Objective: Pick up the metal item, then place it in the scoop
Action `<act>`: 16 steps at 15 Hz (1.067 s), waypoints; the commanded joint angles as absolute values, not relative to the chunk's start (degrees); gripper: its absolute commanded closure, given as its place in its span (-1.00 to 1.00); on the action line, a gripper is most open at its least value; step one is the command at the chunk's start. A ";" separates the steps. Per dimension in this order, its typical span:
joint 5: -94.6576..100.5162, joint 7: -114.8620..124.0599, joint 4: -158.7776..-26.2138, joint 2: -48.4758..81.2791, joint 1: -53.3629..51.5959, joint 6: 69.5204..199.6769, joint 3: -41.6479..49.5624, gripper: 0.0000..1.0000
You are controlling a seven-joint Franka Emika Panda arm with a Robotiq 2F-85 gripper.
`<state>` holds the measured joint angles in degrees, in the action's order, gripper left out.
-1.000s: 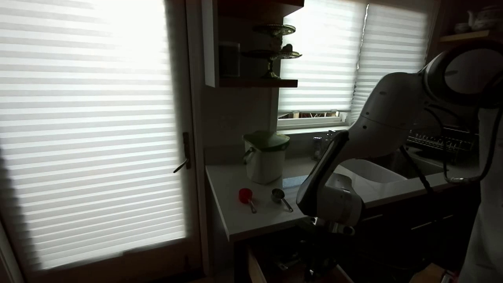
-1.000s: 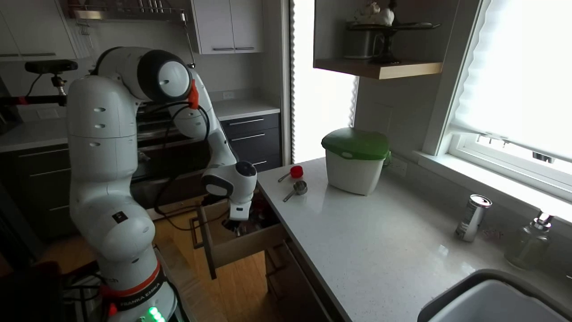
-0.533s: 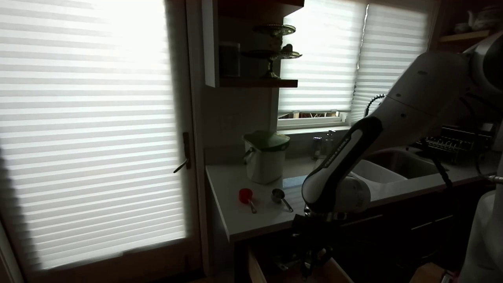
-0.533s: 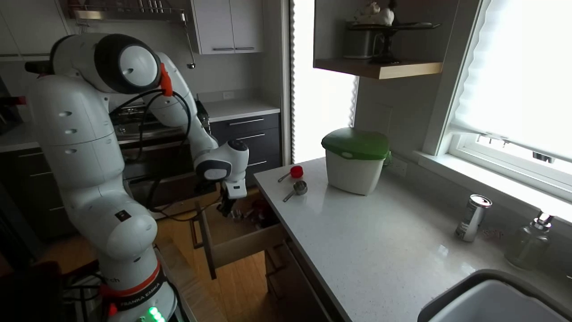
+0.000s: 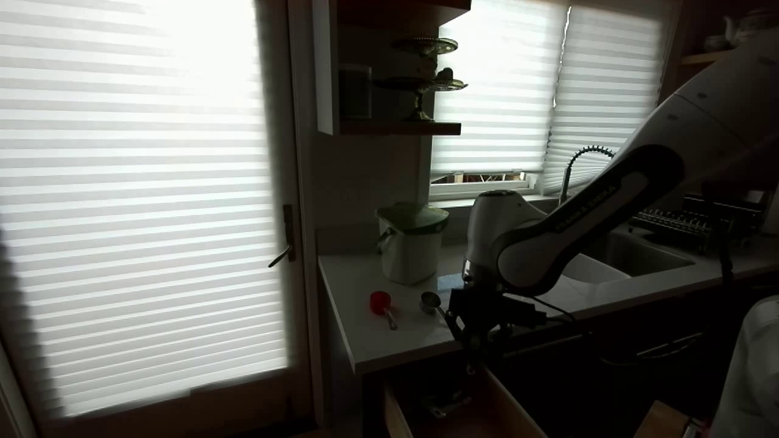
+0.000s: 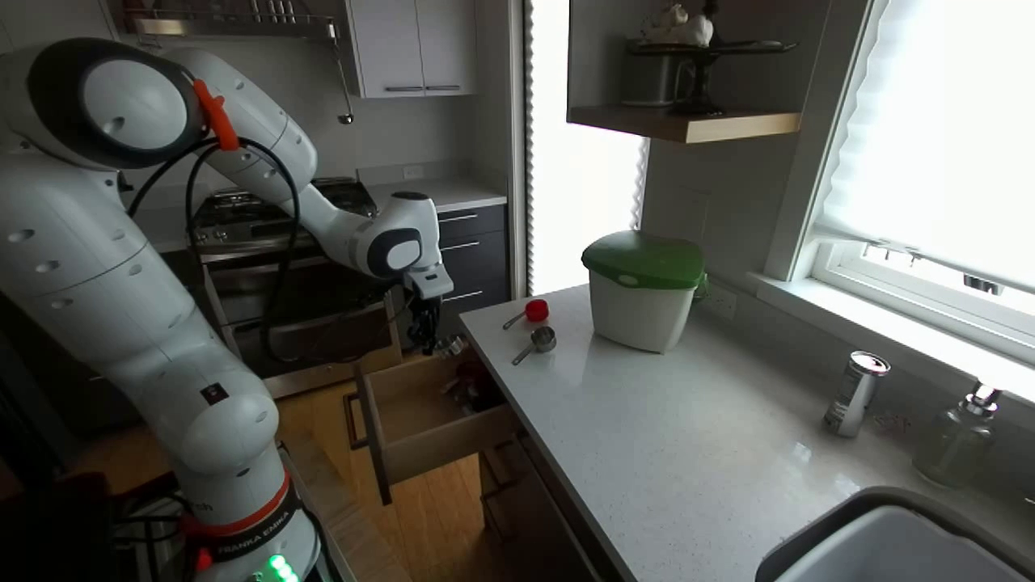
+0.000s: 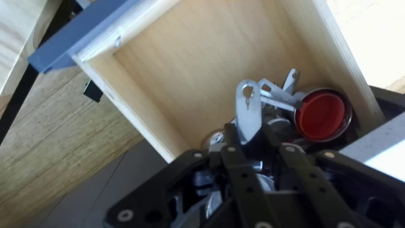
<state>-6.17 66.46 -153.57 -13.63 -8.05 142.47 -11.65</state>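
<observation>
My gripper [image 7: 250, 130] is shut on the metal item [image 7: 248, 106], whose slim silver handle with a hole stands between the fingertips in the wrist view. Its other end is hidden among the fingers. In an exterior view the gripper [image 6: 424, 339] is above the open drawer, and the shiny metal item [image 6: 450, 346] shows beside its fingers. The gripper [image 5: 476, 353] is a dark shape by the counter edge in an exterior view. The scoop, seemingly the metal measuring cup [image 6: 543, 339], lies on the counter; it also shows in an exterior view [image 5: 431, 300], its handle partly behind the gripper.
The open drawer [image 6: 449, 446] holds several metal utensils and a red cup [image 7: 322, 115]. A red measuring cup [image 6: 536, 310] lies beside the metal one. A white bin with a green lid [image 6: 643, 299] stands behind them. A can [image 6: 857, 396] stands further along the counter [image 6: 647, 453].
My gripper has risen out of the drawer with the shiny metal item moving up with it. The arm has moved up and its wrist has turned. The cups on the counter have not moved.
</observation>
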 commanded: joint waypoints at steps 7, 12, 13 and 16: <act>-5.94 66.25 -153.06 -13.64 -7.22 141.57 -12.20 0.59; -1.66 60.85 -148.83 -12.06 -5.82 139.86 -11.24 0.90; -0.87 57.45 -147.43 -11.30 -5.69 139.29 -10.78 0.90; 2.76 48.99 -143.50 -8.72 -4.06 138.88 -9.45 0.90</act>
<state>-0.51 56.39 -148.00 -12.24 -5.46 140.98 -10.86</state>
